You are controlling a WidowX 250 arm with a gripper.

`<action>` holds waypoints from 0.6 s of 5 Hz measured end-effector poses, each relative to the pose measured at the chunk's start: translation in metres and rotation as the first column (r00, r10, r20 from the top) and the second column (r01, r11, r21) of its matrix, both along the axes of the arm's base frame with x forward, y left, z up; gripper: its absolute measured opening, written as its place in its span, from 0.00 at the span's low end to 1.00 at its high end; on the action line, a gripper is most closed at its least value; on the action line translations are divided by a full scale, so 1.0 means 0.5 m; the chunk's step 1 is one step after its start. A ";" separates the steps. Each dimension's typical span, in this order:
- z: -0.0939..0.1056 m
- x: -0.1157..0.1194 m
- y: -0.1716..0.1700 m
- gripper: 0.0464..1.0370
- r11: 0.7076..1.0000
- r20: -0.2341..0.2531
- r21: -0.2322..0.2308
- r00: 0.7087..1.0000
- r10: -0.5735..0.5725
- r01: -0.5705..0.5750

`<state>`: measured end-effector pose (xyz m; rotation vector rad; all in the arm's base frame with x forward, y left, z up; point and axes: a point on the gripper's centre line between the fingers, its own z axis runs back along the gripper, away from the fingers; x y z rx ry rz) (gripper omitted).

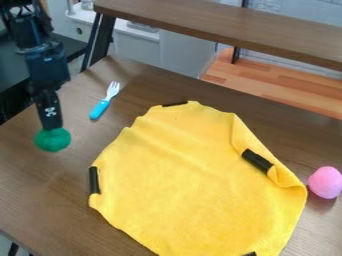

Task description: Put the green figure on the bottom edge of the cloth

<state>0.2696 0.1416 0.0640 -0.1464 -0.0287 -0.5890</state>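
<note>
The green figure [52, 141] was held at the lower end of the gripper [51, 127], with its rounded bulk set directly beneath the jaws and its top pressed up around their tips. The jaws were closed down narrowly on it, and were pointed downward. In the camera view the figure was placed left of the yellow cloth [194, 175], apart from it, over the brown table [40, 185]. Whether the table was touched by its underside could not be told.

The top of the figure was partly hidden by the jaws, and its features could not be made out. One side of the jaws was masked by the other. The cloth's lowest part was cut off by the view's bottom edge, as was a black piece [250, 254] there. Near the right edge, a pink egg-shaped thing [325, 182] was seen beside the cloth.
</note>
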 end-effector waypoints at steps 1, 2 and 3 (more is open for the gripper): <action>0.019 -0.008 -0.076 0.23 0.997 0.025 -0.044 0.998 -0.058 0.059; -0.001 -0.021 -0.151 0.23 0.991 0.048 -0.066 0.992 -0.114 0.117; -0.022 0.000 -0.199 0.23 0.989 0.131 -0.072 0.984 -0.121 0.132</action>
